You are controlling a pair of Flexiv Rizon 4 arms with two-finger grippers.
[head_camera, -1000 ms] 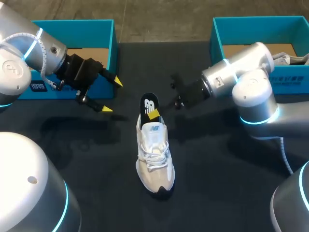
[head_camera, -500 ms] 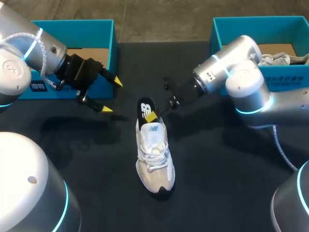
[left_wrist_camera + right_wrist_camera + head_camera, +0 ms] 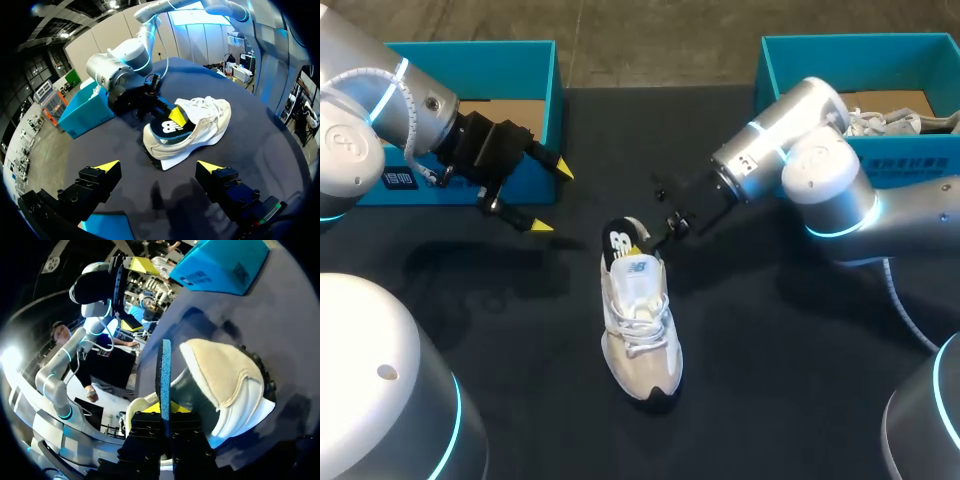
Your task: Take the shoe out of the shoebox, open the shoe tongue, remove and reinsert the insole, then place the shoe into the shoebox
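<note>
At table centre, shoe: a white-and-beige lace-up mesh trainer with a dark sole (image 3: 640, 330) stands upright on the black table (image 3: 770, 380), toe towards 6 o'clock and heel towards 12 o'clock in the head view.
Insole: a dark foam insole with a white logo and a blue edge (image 3: 619, 243) rises out of the trainer's heel opening at its 12 o'clock end. How much of it sits inside the trainer cannot be made out.
Right gripper: the right gripper (image 3: 642, 238) comes in from 2 o'clock of the trainer and is clenched on the insole. In its own wrist view the insole (image 3: 165, 380) runs edge-on between the fingers (image 3: 172, 407), with the trainer (image 3: 225, 380) just beside it.
Left gripper: the left gripper (image 3: 548, 197) hangs at 10 o'clock of the trainer, well apart from it, jaws released and holding nothing. Its wrist view shows the tips spread wide (image 3: 157, 167), the trainer (image 3: 200, 130) ahead of them.
Left box: an open teal cardboard shoebox (image 3: 535, 70) at 11 o'clock of the table, behind the left gripper.
Right box: a matching teal shoebox (image 3: 770, 60) at 1 o'clock holds a second pale shoe (image 3: 880, 122), partly hidden by the right arm.
</note>
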